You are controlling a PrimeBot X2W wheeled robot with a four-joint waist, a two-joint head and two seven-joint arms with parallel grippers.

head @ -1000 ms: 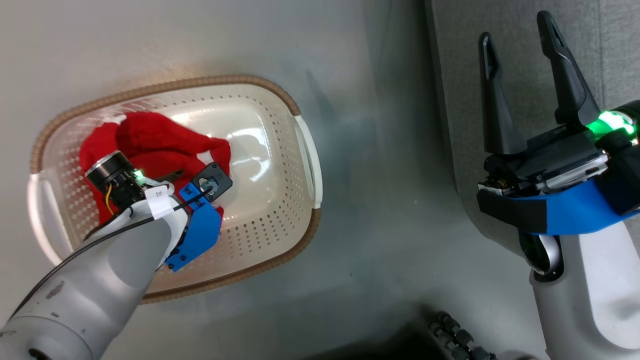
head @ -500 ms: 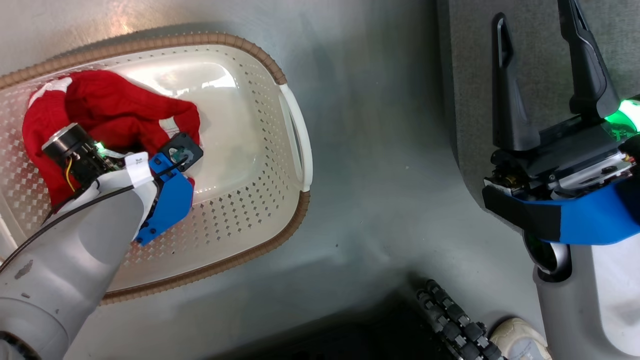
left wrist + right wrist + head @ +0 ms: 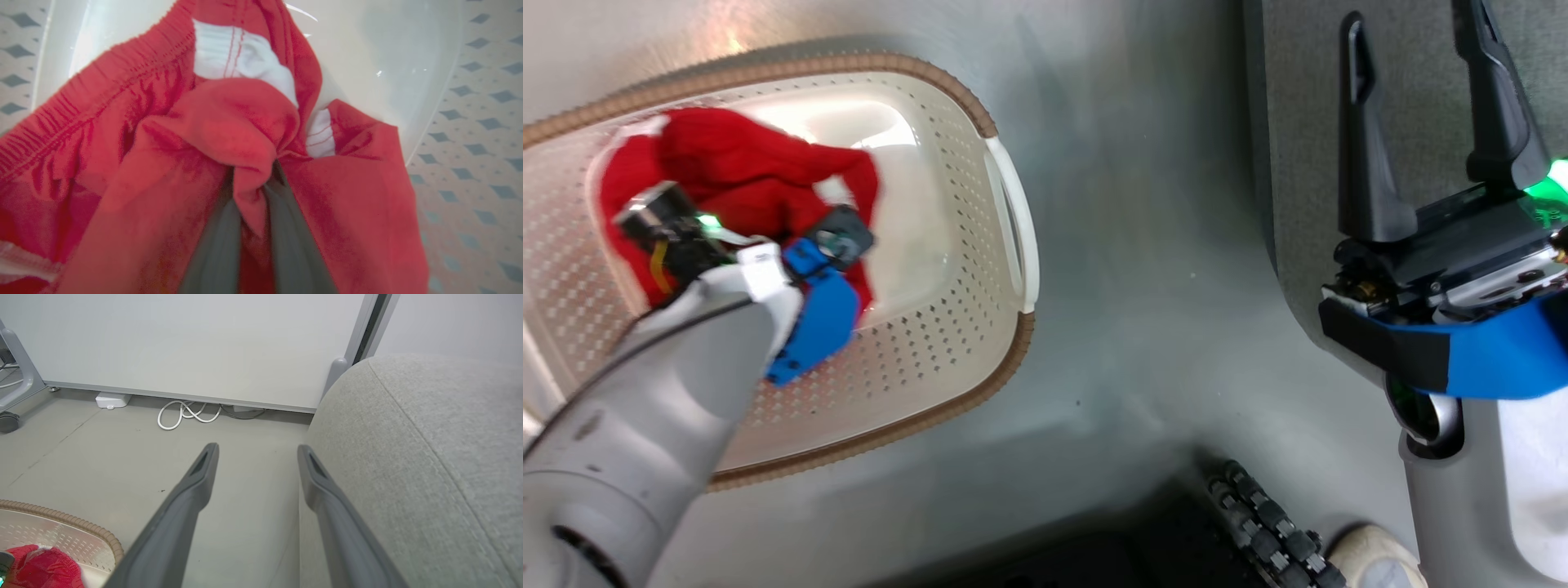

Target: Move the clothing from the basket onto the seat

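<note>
Nearest, at the robot's foot, a black ribbed part (image 3: 1262, 527) lies on the grey floor (image 3: 1143, 261). To the left, the left arm reaches down into the basket (image 3: 1009, 214). There the left hand (image 3: 254, 176) is closed on a bunched fold of the clothing (image 3: 743, 163), red cloth pinched between its two fingers. The clothing lies heaped in the basket's left half, and the right half shows its glossy bottom. A strip of floor separates the basket from the seat (image 3: 1298, 122) on the right. The right hand (image 3: 1413, 28) hangs over the seat's left edge, its fingers spread wide and holding nothing. Farther off, a coiled white cable (image 3: 184, 414) and a small white box (image 3: 111, 400) lie at the foot of a pale partition panel (image 3: 196, 339).
</note>
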